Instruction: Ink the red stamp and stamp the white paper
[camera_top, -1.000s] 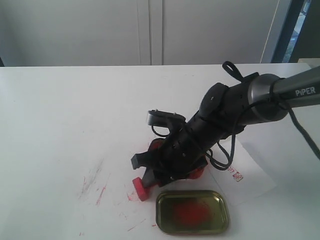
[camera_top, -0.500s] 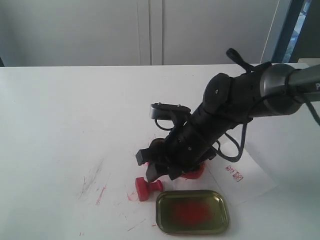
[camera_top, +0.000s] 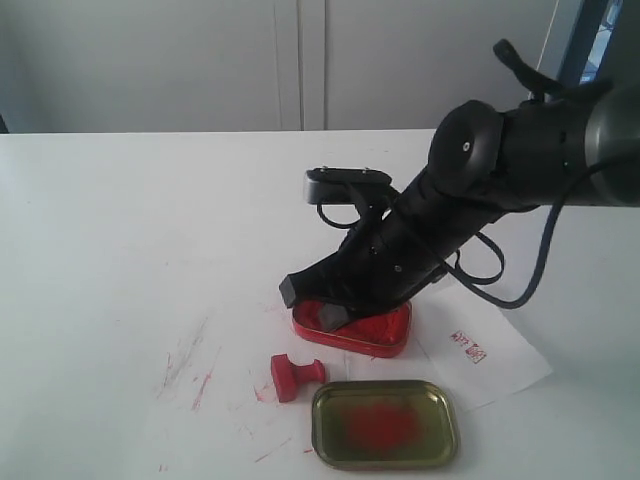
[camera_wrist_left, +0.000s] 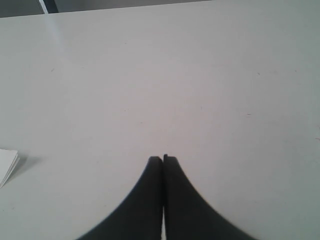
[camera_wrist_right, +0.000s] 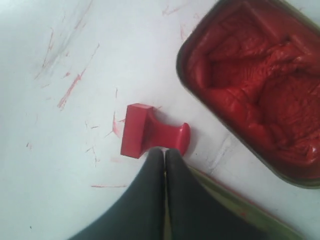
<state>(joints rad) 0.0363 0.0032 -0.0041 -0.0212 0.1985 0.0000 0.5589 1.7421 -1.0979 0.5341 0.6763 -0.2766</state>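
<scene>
The right tool (camera_top: 310, 304), its fingers pressed together and holding nothing, hangs at centre frame over the red ink tin (camera_top: 385, 330). The red stamp (camera_top: 292, 376) lies on its side on the tabletop (camera_top: 120, 230), lower centre, just left of the gold lid (camera_top: 385, 425). The white paper (camera_top: 505, 355) lies lower right, bearing a small red print. The left tool (camera_wrist_left: 163, 158) is closed and empty too.

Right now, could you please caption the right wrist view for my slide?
Shut jaws near the red stamp lying on its side beside the red ink tin.
</scene>
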